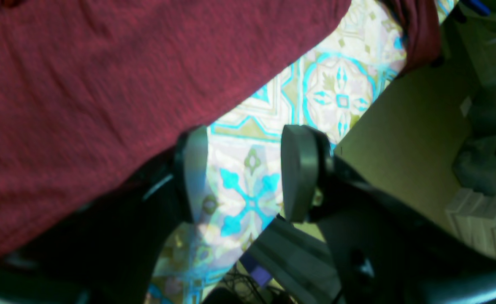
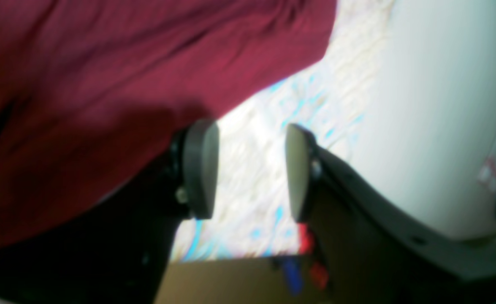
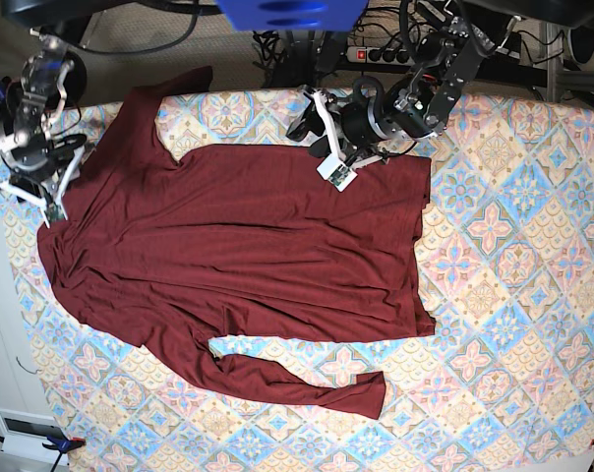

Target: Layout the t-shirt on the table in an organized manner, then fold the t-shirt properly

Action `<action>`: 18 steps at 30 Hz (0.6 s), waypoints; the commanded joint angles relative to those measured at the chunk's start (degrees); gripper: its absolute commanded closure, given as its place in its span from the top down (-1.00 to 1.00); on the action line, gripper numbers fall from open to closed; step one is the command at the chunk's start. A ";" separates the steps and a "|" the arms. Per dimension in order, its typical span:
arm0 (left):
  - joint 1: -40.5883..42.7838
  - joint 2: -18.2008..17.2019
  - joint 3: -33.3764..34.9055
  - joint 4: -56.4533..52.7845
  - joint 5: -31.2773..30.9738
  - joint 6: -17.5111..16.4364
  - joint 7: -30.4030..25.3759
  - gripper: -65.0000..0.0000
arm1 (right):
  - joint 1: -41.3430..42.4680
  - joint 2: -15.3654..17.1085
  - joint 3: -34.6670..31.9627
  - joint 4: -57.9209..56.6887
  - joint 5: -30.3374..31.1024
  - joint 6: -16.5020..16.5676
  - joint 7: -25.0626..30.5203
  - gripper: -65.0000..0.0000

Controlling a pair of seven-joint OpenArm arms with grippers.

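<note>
The dark maroon t-shirt (image 3: 238,246) lies spread across the patterned table (image 3: 504,295), hem to the right. One long sleeve (image 3: 164,98) runs toward the back edge and the other (image 3: 297,383) trails along the front. My left gripper (image 3: 322,147) hovers at the shirt's back edge. In the left wrist view it (image 1: 245,173) is open with only tablecloth between its fingers, and the shirt (image 1: 104,93) lies just beside one pad. My right gripper (image 3: 41,197) is at the shirt's far left end. It (image 2: 250,169) is also open and empty, next to the fabric (image 2: 104,84).
A power strip with cables (image 3: 376,54) sits behind the table's back edge, and a blue object (image 3: 292,12) is at the top. Bare floor (image 1: 412,139) and white boxes (image 1: 480,223) lie past the table edge near the left gripper. A white surface (image 2: 442,105) stands beside the right gripper.
</note>
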 commanded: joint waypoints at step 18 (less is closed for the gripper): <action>-1.99 -0.20 -0.25 -0.66 -0.81 -0.37 -1.11 -0.14 | -12.10 -0.76 2.94 2.79 32.10 -0.19 -8.86 0.05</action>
